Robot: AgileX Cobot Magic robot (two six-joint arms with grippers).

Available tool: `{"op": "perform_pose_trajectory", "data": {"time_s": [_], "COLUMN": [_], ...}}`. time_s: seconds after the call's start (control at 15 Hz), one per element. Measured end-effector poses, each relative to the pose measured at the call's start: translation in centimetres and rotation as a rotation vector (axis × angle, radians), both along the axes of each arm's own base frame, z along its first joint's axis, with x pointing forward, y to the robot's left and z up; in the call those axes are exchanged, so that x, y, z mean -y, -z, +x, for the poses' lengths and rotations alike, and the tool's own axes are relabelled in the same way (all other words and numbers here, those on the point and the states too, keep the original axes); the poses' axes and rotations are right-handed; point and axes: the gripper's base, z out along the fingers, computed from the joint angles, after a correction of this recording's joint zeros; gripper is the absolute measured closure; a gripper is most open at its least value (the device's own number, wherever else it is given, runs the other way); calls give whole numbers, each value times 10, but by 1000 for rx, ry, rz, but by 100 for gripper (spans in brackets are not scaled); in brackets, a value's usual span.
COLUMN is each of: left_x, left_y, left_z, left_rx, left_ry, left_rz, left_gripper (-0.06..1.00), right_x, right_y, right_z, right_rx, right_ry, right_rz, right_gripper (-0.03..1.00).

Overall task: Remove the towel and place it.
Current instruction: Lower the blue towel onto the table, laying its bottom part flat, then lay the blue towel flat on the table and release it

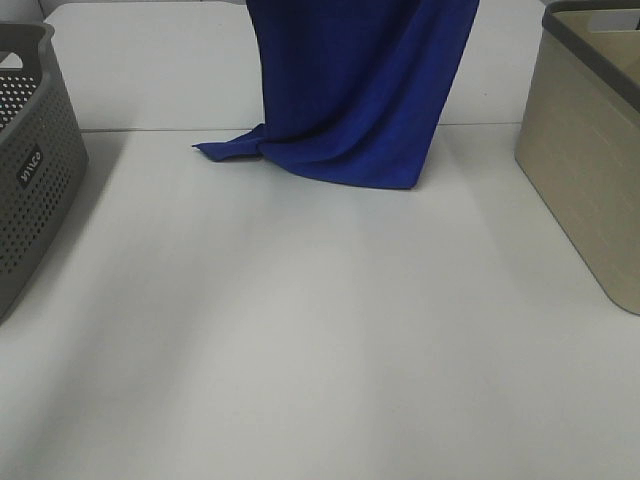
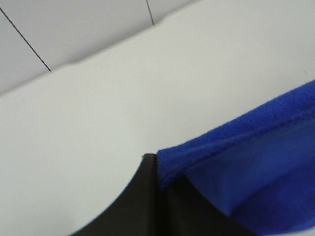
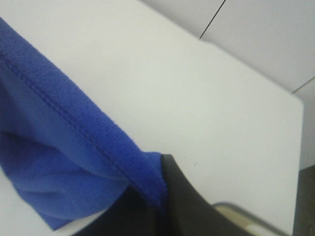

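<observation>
Two wrist views show what the high view cuts off: the grip points. The left gripper (image 2: pixel 156 164) is closed on one hemmed corner of the towel (image 2: pixel 256 167), with the blue hem pinched between its dark fingers. The right gripper (image 3: pixel 160 187) is likewise clamped on a stitched hem corner of the towel (image 3: pixel 59 162). The rim of the beige basket (image 3: pixel 241 214) shows just past its fingers. Both wrist cameras look down on the white desk (image 2: pixel 98 147) from above it.

The high view supplies the rest. The towel (image 1: pixel 350 90) hangs as a sheet from the top centre of the frame, and its upper edge runs out of frame. Its lower edge touches the desk (image 1: pixel 320 330) at upper centre, and one corner lies folded out to the left on the surface. A grey basket (image 1: pixel 30 150) stands at the left edge and the beige basket (image 1: pixel 590 150) at the right edge. The towel is well apart from both. The grippers and arms lie outside this frame.
</observation>
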Motion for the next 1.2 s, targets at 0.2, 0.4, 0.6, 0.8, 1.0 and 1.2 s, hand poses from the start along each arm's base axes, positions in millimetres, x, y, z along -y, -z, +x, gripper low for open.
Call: {"op": "perform_pose_trajectory", "data": {"time_s": [0.2,0.4,0.6,0.8,1.0,1.2], "left_x": [-4,-8,-19,-25,-30,-30], "left_y": [-4,-40,-88,-118,-142,-147], "left_z": [-25,-48,-82,-108,-134,-149], "left_rx": [-209,-172,-104,-76,-39,-60], "left_ry": [34,61,58,73,92,106], "left_rz": [18,-67,-182,-287,-349,-344], "left_gripper": [94,94,94,94,94,94], "right_x": [3,3,3,5,6,8], "right_y": [15,-2,-31,-54,-70,-82], "right_z": [-22,-42,-66,-88,-105,-119], "right_rx": [-290,-313,-247,-187,-143,-112], "right_ry": [7,4,-25,-39,-53,-48], "right_rz": [-26,5,61,88,110,121], "right_gripper": [95,95,95,95,95,95]}}
